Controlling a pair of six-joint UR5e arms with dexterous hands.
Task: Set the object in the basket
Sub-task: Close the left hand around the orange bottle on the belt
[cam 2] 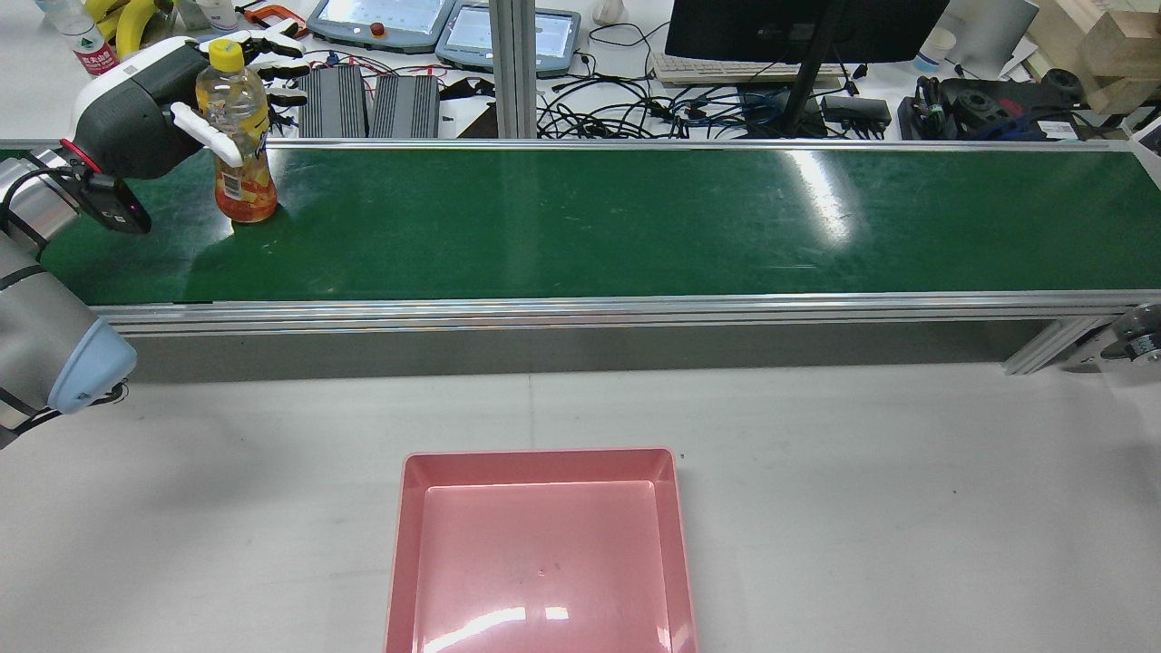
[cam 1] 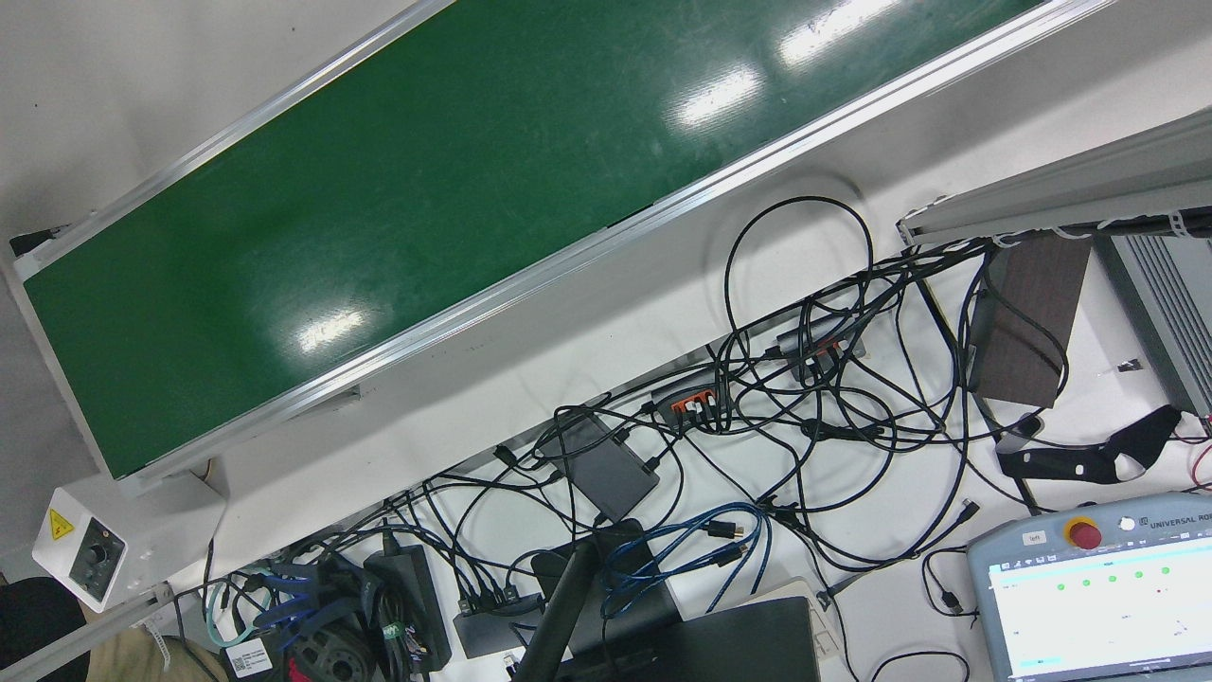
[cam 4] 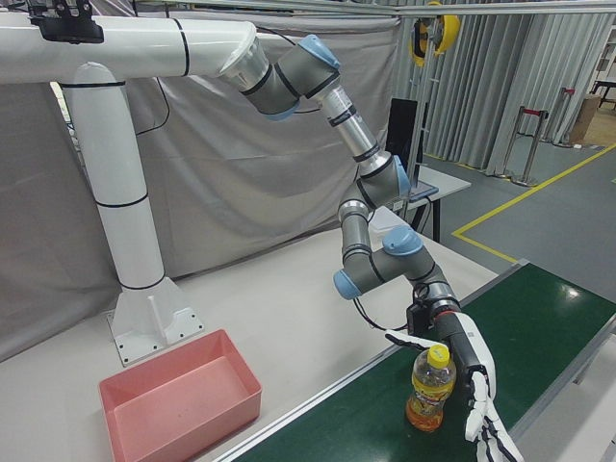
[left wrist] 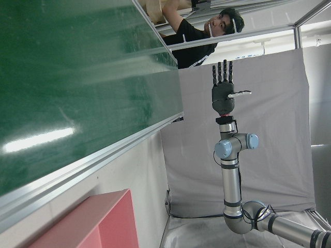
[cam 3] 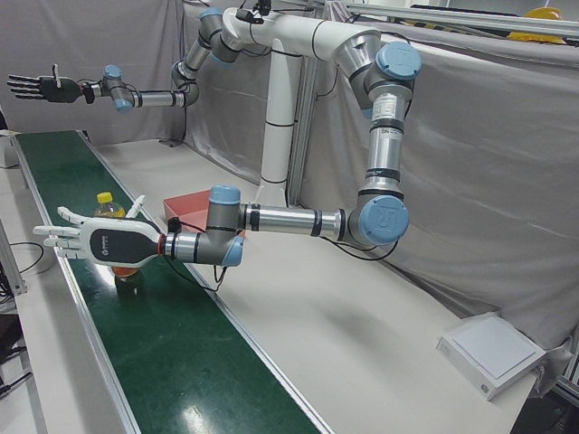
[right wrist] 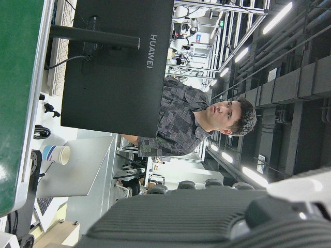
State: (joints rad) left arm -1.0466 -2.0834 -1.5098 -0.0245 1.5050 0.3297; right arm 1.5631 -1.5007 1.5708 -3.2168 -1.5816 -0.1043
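Juice bottle [cam 2: 243, 136] upright on green belt [cam 2: 580, 218], cap up, left robot hand [cam 2: 154, 100] spread beside it, holding nothing

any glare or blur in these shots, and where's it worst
Front view: bright lamp reflections streak the green belt, the worst glare. Rear view: a white glare stripe on the belt and a sheen on the pink tray; the bottle stays sharp. Left hand view: the belt is close and soft. Right hand view: the dark foreground is out of focus.
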